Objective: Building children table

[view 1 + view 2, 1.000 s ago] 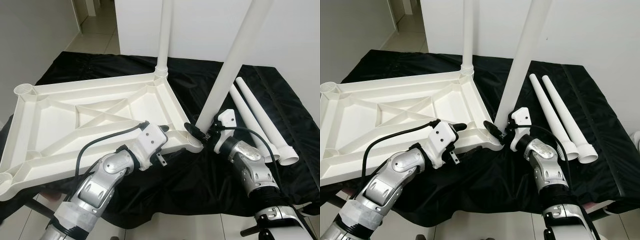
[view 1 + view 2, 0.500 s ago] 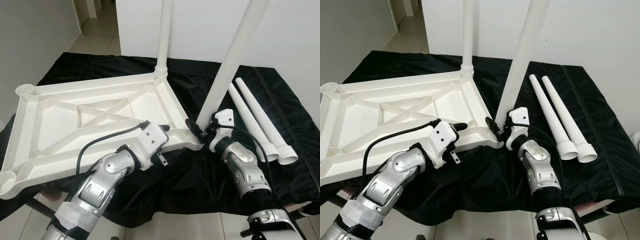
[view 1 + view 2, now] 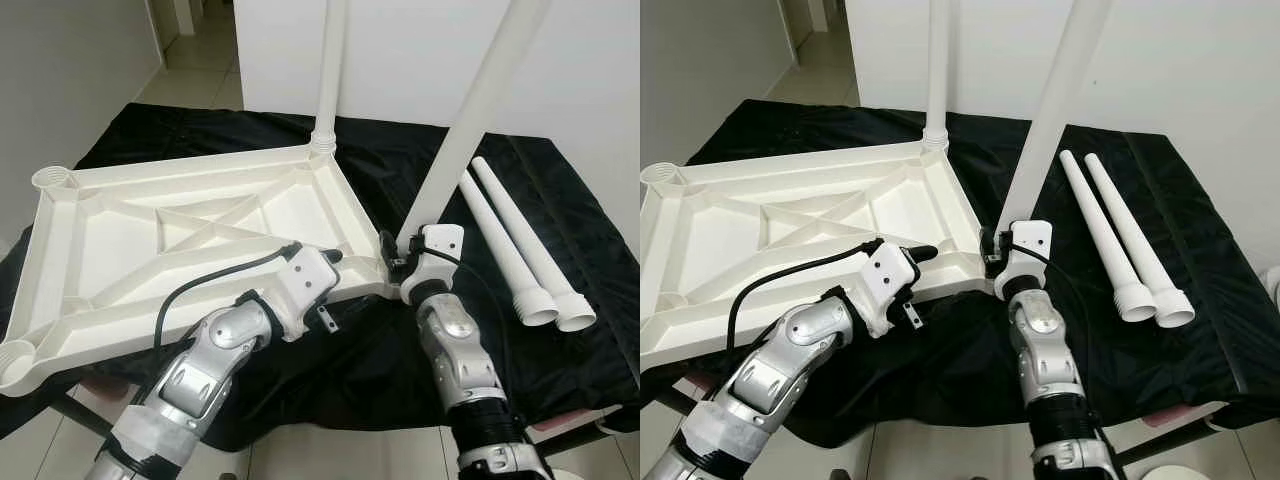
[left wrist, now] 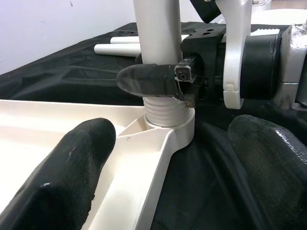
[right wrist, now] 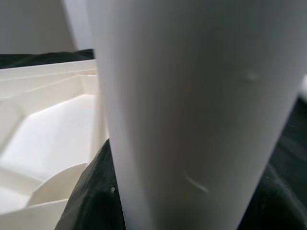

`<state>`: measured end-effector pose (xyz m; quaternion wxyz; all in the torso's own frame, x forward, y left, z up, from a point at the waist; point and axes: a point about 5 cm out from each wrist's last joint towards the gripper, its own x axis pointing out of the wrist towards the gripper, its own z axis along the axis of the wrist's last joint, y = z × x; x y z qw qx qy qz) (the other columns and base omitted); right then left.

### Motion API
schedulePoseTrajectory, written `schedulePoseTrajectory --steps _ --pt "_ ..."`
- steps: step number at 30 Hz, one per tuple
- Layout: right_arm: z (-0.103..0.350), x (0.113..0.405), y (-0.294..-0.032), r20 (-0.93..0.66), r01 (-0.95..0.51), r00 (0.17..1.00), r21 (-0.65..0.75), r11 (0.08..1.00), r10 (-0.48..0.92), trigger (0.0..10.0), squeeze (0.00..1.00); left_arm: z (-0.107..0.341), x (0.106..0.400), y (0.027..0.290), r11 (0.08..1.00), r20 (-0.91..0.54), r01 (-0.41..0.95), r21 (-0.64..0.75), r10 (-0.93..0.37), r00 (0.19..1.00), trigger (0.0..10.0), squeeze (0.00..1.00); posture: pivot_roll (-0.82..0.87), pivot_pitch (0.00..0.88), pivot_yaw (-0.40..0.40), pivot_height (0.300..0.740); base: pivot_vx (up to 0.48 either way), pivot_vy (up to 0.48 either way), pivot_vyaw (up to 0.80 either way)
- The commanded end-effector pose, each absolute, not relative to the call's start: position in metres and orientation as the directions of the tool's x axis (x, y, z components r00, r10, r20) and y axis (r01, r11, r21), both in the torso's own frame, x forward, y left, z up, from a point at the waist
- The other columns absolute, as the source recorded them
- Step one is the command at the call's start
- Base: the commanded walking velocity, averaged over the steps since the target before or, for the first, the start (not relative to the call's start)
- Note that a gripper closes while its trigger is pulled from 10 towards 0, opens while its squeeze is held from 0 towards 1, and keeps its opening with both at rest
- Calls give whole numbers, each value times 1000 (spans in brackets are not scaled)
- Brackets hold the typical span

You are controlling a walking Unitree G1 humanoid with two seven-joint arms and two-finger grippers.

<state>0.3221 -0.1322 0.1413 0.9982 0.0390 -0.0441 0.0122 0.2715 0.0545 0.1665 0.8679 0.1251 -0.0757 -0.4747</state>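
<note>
You've got two silver, segmented arms w/ black joint rings. Each wrist carries a white plastic housing; a black cable loops over the left one. Left gripper (image 4: 168,158) fingers (image 4: 67,177) are fat, matte black, rounded. Right gripper (image 3: 392,258): black fingers, white bracket.

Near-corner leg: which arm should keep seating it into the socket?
Right. The right gripper is clamped on the leg just above its socket; the left gripper sits open over the tabletop rim, better for bracing.

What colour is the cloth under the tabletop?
Black; the cloth shows best in the left eye view, under the white tabletop.
</note>
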Motion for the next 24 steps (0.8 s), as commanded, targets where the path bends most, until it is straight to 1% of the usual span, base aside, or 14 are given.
schedulePoseTrajectory --steps 1,2,3,6,9,11,15,16,17,24 --pt "116 312 -148 -43 184 983 100 978 -181 10000 0 165 269 53 495 -4 818 293 -855 519 10000 0 -10 65 -34 740 0 0 0" --pt "116 312 -148 -43 184 983 100 978 -181 10000 0 165 269 53 495 -4 818 293 -855 519 10000 0 -10 65 -34 740 0 0 0" --pt "114 306 -151 -53 279 960 109 954 -275 10000 0 165 269 53 495 -2 818 294 -855 518 10000 0 -7 59 -36 740 0 0 0" --pt "116 303 -150 -52 308 951 115 944 -304 10000 0 165 269 53 495 -2 817 295 -855 518 10000 0 -8 59 -35 740 0 0 0" --pt "117 301 -147 -48 306 952 113 945 -302 10000 0 165 270 54 495 -2 817 297 -855 519 10000 0 -11 56 -34 740 0 0 0" --pt "121 301 -140 -22 245 969 156 957 -245 10000 0 165 270 54 494 -3 817 299 -855 518 10000 0 -13 52 -33 740 0 0 0" --pt "125 301 -137 2 214 976 180 960 -218 10000 0 165 271 54 493 -3 816 301 -855 518 10000 0 -12 47 -34 740 0 0 0" --pt "126 300 -136 7 209 977 188 960 -214 10000 553 165 271 54 493 -2 816 301 -855 518 10000 0 -12 47 -34 740 0 0 0" --pt "129 300 -135 29 187 980 202 961 -196 10000 1000 166 270 54 492 -1 816 302 -856 517 10000 0 -11 45 -33 740 0 0 0" --pt "138 300 -137 87 142 983 196 970 -161 10000 1000 166 270 54 491 3 817 302 -858 514 10000 0 -12 47 -32 740 0 0 0"
